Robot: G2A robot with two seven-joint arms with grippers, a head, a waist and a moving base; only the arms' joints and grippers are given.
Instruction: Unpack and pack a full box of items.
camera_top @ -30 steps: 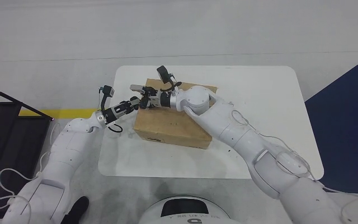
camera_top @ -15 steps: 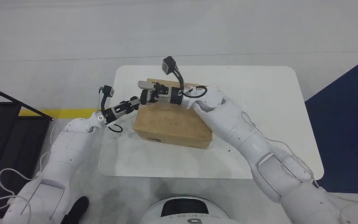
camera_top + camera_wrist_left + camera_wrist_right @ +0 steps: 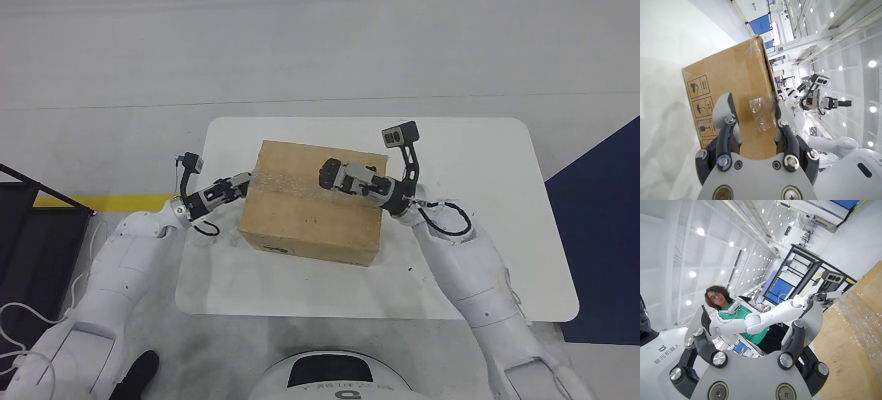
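**Left gripper**: the fingers are parted to a middling width and hold nothing. It sits against the left end face of the box, close to that face's upper edge, with a strip of clear tape lying between the fingertips. Whether the fingertips touch the cardboard cannot be told.

**Right gripper**: the fingers are spread wide and empty. It hovers above the top of the box, over the right half, and points across the box toward the robot's left side.

**Box**: brown cardboard, with the flaps down and shut. The tape runs along the top seam and over onto the end face. A column of printed handling symbols sits on that same end face, beside the tape. The box stands near the middle of the table, slightly askew to the table's edges.

**Table**: white, with rounded corners.

**Surroundings**: a black frame stands on the floor left of the table, and a yellow line is marked on the floor near it.
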